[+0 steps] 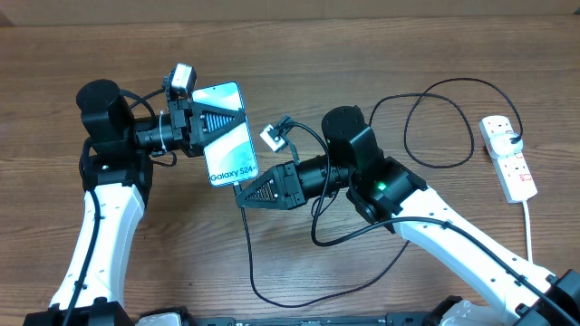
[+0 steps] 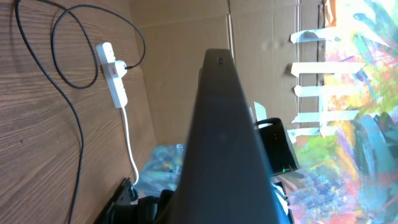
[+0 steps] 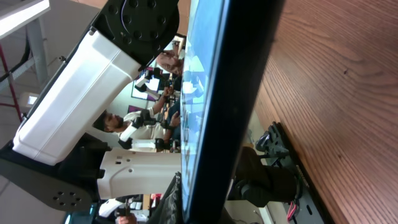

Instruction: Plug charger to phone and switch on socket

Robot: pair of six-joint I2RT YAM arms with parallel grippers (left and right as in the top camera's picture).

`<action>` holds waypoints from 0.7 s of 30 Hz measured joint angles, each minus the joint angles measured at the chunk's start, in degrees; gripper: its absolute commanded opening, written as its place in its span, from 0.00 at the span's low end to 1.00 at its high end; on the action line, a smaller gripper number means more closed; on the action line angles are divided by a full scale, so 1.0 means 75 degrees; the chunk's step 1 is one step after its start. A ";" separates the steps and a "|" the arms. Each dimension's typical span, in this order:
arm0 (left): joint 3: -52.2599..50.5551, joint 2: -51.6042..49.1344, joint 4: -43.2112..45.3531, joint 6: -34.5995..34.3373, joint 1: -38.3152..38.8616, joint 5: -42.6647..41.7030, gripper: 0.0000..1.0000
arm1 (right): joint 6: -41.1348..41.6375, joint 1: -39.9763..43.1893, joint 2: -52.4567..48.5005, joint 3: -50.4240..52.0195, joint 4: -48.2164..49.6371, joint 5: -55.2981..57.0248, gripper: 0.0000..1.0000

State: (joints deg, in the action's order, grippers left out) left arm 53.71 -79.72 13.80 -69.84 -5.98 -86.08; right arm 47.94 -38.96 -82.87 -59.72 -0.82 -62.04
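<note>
At centre, left end effector [image 1: 208, 121] grips phone [image 1: 232, 150]; right end effector [image 1: 243, 193] grip unclear.

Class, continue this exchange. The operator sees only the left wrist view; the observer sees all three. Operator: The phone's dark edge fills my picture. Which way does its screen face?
Observer: Up toward the overhead camera. The phone shows its blue-teal face there.
Operator: Where is the right gripper?
Observer: The right gripper is at the phone's "Galaxy S24" end.
Operator: And the charger's free end?
Observer: The charger leads up to those fingertips. I cannot tell whether its tip is seated.
</note>
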 measured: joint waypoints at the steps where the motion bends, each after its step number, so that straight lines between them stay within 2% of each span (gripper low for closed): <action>1: 0.0000 0.0000 0.0000 0.0020 0.0000 -0.0003 0.04 | 0.0006 -0.0006 0.0000 0.0000 -0.0003 0.0032 0.04; 21: 0.0000 0.0000 0.0050 0.0189 -0.0017 0.0058 0.04 | 0.0038 0.0029 0.0000 0.0000 0.0117 0.0239 0.04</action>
State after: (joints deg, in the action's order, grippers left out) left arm 53.71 -79.72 14.17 -68.42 -6.11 -85.65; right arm 48.23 -38.74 -82.87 -59.72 0.05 -60.25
